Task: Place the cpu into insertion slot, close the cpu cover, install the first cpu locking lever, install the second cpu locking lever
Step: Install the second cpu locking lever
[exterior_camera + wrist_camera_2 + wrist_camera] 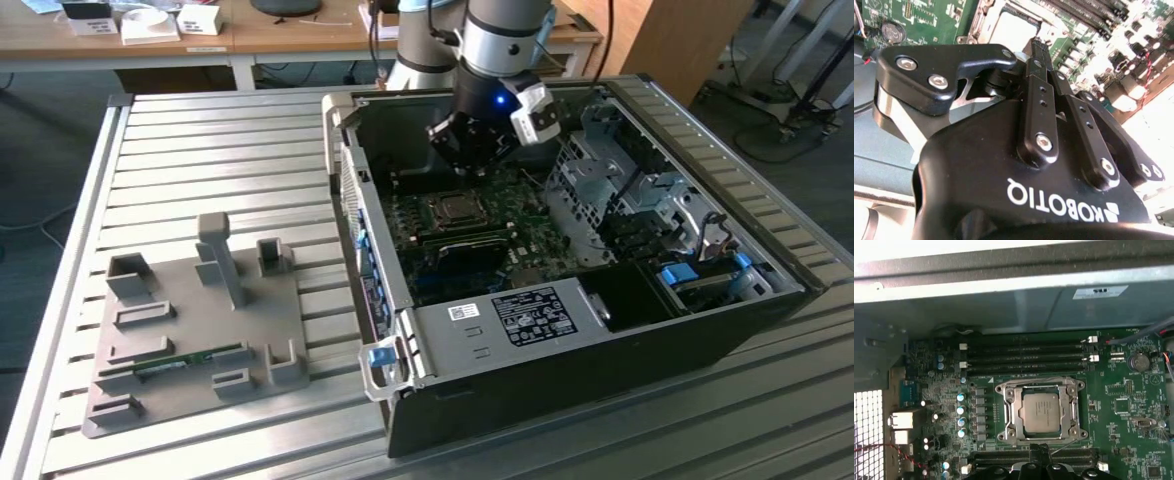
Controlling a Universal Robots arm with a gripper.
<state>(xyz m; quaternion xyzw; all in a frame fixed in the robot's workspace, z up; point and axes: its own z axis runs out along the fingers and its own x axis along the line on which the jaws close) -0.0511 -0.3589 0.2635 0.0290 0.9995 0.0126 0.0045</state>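
The cpu [1039,409], its silver-grey top showing, lay flat inside the insertion slot [1010,422] near the middle of the green motherboard [1124,405], and in the exterior view it sat as a small pale square [458,208] in the open computer case [694,330]. The cpu cover [1072,411] lay down flat around the chip, its square window framing the metal top. Thin wire levers ran along the frame's edges; whether they were latched could not be told. Four long black memory slots [1024,357] lay parallel just beyond one edge of the socket, and a row of small blue-topped capacitors [961,415] stood beside another edge. The pincer [1035,42] hung above the board close to the socket, its black fingers [1040,65] pressed together at the tips with nothing between them; in the first wrist view its tip [1040,450] showed just past the socket's near edge. In the exterior view the pincer [467,168] hovered over the board just behind the cpu, carried by the grey arm [501,40]. The case rested on its side on a slatted metal table [200,150], and a grey fixture tray [200,320] stood well apart toward the exterior view's left.
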